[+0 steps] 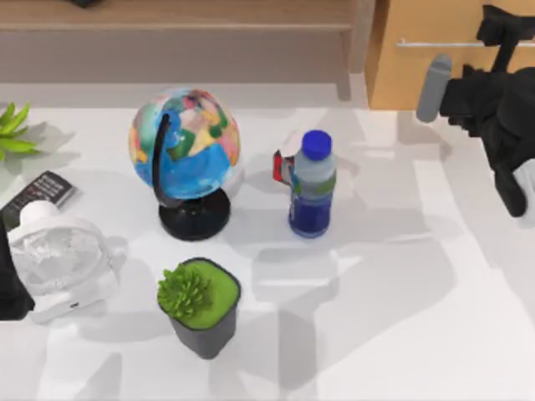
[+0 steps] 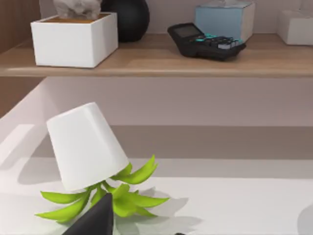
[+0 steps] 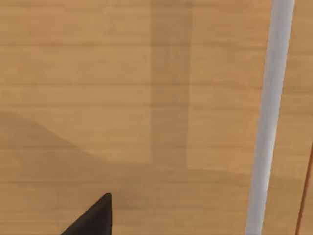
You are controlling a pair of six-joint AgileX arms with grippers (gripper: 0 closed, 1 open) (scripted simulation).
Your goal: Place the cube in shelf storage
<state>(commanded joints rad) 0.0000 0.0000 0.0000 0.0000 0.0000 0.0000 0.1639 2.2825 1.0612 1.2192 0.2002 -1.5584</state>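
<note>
The cube is out of view. The shelf storage [image 1: 167,12] is a long light-wood board along the table's back, with a grey-brown panel under it and a wooden upright [image 1: 361,42]; the left wrist view faces this board [image 2: 156,61]. My right gripper [image 1: 501,32] is at the back right, against the light-wood drawer [image 1: 418,75] with the silver bar handle [image 3: 271,117], which the right wrist view shows very close. My left arm [image 1: 10,284] sits at the table's left edge, and a dark part of its gripper [image 2: 95,220] points toward a white-potted green plant [image 2: 88,147].
On the table stand a globe [image 1: 184,146], a blue bottle [image 1: 312,184] with a small red-and-white item [image 1: 282,165] beside it, a potted plant [image 1: 201,305], a white fan [image 1: 58,259] and a dark remote [image 1: 38,196]. The shelf carries a white box [image 2: 73,39] and a calculator [image 2: 208,41].
</note>
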